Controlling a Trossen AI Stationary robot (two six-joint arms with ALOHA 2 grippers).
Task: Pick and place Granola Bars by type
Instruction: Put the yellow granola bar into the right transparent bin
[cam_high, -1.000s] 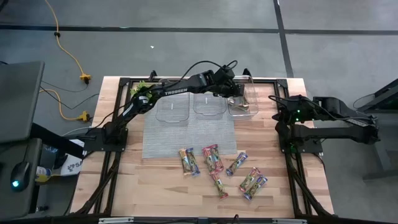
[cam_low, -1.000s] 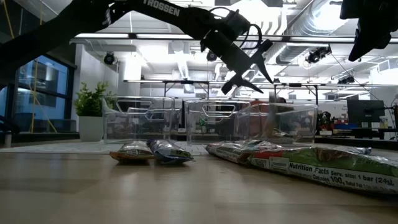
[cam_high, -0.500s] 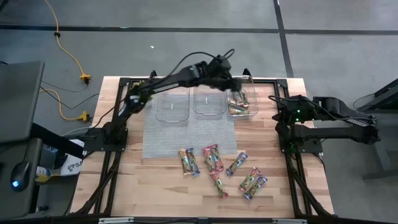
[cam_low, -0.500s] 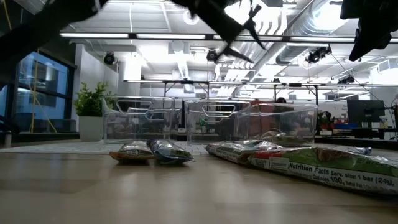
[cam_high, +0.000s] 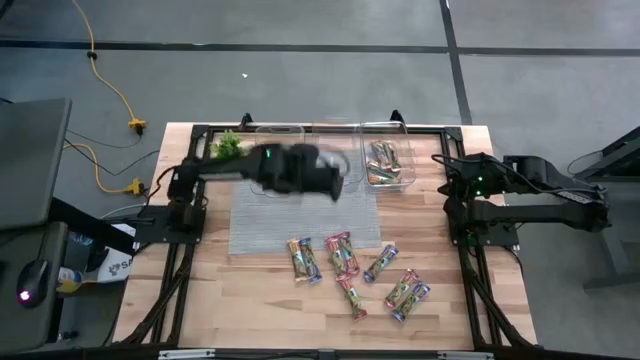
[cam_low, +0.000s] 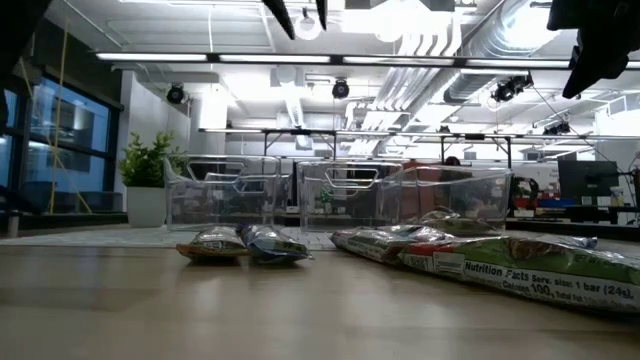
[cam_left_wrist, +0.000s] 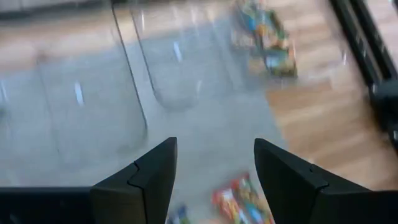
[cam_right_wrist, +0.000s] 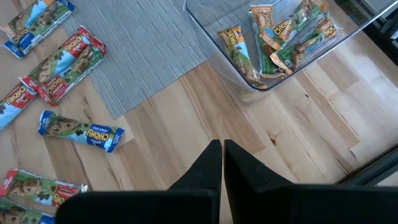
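Several granola bars (cam_high: 342, 253) lie flat on the wooden table near its front, on and beside the near edge of a grey mat (cam_high: 270, 222). More green-tan bars (cam_high: 385, 158) lie inside the right clear tub (cam_high: 405, 180); the right wrist view also shows these tub bars (cam_right_wrist: 280, 34). My left gripper (cam_high: 335, 186) hangs open and empty, high over the mat's far edge by the middle tub (cam_high: 345, 150); nothing is between its fingers in its own view (cam_left_wrist: 214, 180). My right gripper (cam_right_wrist: 222, 163) is shut and empty, parked at the right edge.
Three clear tubs stand in a row at the far side; the left tub (cam_high: 277, 170) and the middle one look empty. A small plant (cam_high: 228, 145) stands at the far left corner. Bare wood lies between the bars and the table's front edge.
My left gripper has left the right tub, risen high and swung toward the table's left and near side, and now hangs over the mat's far edge. It has tipped as it went. The bars on the table and in the tub have stayed put.
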